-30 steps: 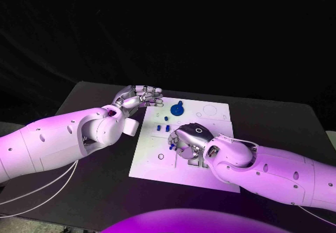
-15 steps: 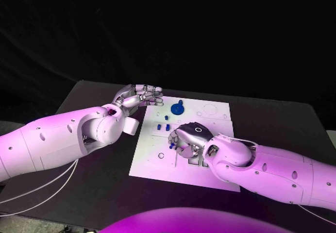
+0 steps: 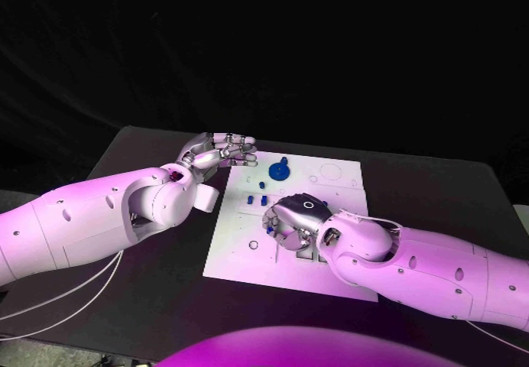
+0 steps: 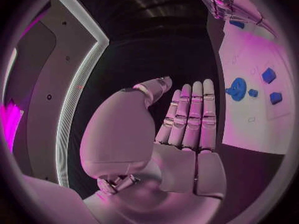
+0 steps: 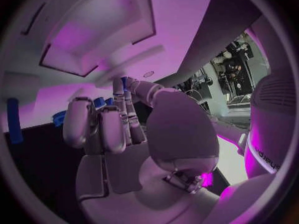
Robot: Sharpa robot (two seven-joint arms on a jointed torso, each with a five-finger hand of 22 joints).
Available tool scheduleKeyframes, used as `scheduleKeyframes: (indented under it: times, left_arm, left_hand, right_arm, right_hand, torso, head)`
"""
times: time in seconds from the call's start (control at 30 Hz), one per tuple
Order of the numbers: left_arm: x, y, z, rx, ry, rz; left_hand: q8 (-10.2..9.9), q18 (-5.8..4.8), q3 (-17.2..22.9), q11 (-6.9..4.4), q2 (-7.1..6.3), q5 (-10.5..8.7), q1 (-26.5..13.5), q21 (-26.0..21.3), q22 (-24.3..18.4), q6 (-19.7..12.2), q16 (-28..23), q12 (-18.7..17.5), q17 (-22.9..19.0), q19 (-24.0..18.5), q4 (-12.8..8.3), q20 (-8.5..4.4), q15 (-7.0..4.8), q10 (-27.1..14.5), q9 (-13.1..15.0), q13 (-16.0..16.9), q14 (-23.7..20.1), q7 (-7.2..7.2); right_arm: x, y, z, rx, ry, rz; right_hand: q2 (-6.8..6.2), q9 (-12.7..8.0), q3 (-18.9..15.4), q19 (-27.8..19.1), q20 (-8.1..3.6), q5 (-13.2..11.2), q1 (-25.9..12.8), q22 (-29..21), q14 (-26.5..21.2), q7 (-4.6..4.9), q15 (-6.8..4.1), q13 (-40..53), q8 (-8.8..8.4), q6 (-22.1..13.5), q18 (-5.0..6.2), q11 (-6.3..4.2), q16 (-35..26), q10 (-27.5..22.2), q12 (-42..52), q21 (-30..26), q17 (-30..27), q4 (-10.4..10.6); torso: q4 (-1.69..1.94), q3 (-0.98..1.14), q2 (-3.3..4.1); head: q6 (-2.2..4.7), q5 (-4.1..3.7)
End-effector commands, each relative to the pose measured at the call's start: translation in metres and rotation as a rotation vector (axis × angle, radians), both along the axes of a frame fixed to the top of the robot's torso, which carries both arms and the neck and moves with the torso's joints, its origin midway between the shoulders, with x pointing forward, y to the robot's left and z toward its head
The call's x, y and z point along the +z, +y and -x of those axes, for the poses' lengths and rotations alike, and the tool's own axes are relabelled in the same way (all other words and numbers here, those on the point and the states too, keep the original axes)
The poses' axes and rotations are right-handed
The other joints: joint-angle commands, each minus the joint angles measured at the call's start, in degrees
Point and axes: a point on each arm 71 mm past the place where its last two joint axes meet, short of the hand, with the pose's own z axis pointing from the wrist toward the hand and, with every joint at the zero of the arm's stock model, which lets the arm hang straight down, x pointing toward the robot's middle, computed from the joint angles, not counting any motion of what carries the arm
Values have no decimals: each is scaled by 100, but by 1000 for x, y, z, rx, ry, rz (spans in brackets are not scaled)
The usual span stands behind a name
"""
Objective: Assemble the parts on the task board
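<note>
Here, the middle of the task board (image 3: 331, 172) is hidden in the head view by the right hand (image 3: 296, 222), which lies knuckles up over the plate at the centre of the frame. Its fingers (image 5: 102, 127) are seen curled inward in the right wrist view; whether anything is held between them cannot be told. Small blue parts (image 3: 257, 200) are seen just above and left of that hand, and a blue gear-like part (image 3: 279, 171) lies near the board's upper edge. The left hand (image 3: 224, 151) is held at the board's upper left corner, above the bench (image 3: 144, 153), with its fingers (image 4: 190, 117) straight, side by side, and nothing held. Compared with a second ago, the right hand has been shifted slightly toward the lower left; the left hand is unchanged.
</note>
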Motion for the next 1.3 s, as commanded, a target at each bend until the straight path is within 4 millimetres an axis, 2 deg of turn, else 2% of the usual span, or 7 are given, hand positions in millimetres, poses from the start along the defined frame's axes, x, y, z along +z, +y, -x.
scheduleKeyframes:
  times: [0.03, 0.3, 0.5, 0.57, 0.67, 1.0, 1.3]
  left_arm:
    - [1, -2, 1, -16, -4, 10]
    - [1, -2, 1, -16, -4, 11]
    - [0, -2, 0, -16, -2, 10]
    - [0, -1, 0, -16, -2, 10]
    - [0, -1, 0, -16, -1, 9]
    - [0, 0, 0, -17, 2, 8]
    - [0, 1, 1, -24, 4, 10]
  left_hand:
    - [-37, 34, -11, 12, 31, 38, 36, -39, -7, -26, -36, 38, 9, -10, -25, 41, 4, -47, -6, 0, -27, 73]
    - [-39, 34, -12, 14, 32, 38, 35, -46, -11, -30, -39, 40, 10, -11, -25, 43, 7, -53, -7, 0, -31, 75]
    - [-39, 34, -12, 14, 32, 38, 35, -46, -11, -30, -39, 40, 10, -11, -25, 43, 7, -53, -7, 0, -31, 75]
    - [-39, 34, -12, 14, 32, 38, 35, -46, -11, -30, -39, 40, 10, -11, -25, 43, 7, -53, -7, 0, -31, 75]
    - [-39, 34, -12, 14, 32, 38, 35, -46, -11, -30, -39, 40, 10, -11, -25, 43, 7, -53, -7, 0, -31, 75]
    - [-41, 35, -12, 16, 34, 38, 35, -54, -15, -34, -41, 42, 11, -11, -26, 45, 8, -60, -8, 0, -36, 77]
    - [-41, 35, -12, 16, 34, 38, 35, -54, -15, -34, -41, 42, 11, -11, -26, 45, 8, -60, -8, 0, -36, 77]
  right_arm:
    - [-7, 1, 3, 28, 33, 59]
    - [-7, -1, 1, 11, 24, 48]
    - [-4, -5, 1, -3, 3, 5]
    - [-3, -6, 1, -6, 0, -8]
    - [0, -10, 3, -10, -3, -26]
    - [22, -34, 3, -51, -23, -77]
    - [52, -89, -26, -185, 31, -41]
  right_hand:
    - [-2, 7, -39, -2, 11, 13, -89, 212, 128, -5, -47, -7, 19, 42, -34, -11, 12, 38, -33, -52, -14, 3]
    - [-62, -3, -122, -30, 19, 21, -173, 188, 120, 17, -33, -29, -28, -37, -24, 9, 4, -7, -77, -101, -30, 36]
    - [-369, -148, -294, -258, 152, 70, -390, -59, 44, 276, 163, -195, -356, -573, 44, 254, -100, -572, -374, -492, -235, 118]
    - [-411, -165, -337, -295, 175, 58, -403, -97, 24, 298, 185, -215, -391, -625, 57, 278, -126, -635, -393, -553, -281, 119]
    - [-490, -210, -454, -401, 214, 60, -397, -211, -37, 278, 202, -260, -493, -784, 102, 291, -202, -799, -419, -733, -418, 107]
    - [-453, -202, -507, -360, 226, 84, -368, -175, -4, 274, 196, -269, -461, -696, 97, 283, -154, -788, -354, -689, -338, 121]
    - [-471, -233, -619, -457, 226, 100, -353, -302, -15, 228, 188, -336, -512, -746, 141, 270, -182, -944, -360, -889, -407, 143]
  torso:
    - [-5, -2, 0]
    - [0, 1, -7]
    - [-4, 4, -8]
    - [-3, 4, -7]
    - [-5, 2, -11]
    - [-15, 0, -12]
    - [-25, -6, -19]
  head:
    - [-8, -8]
    - [-10, -13]
    - [-2, -14]
    - [6, -21]
    - [11, -32]
    - [58, -93]
    - [144, -233]
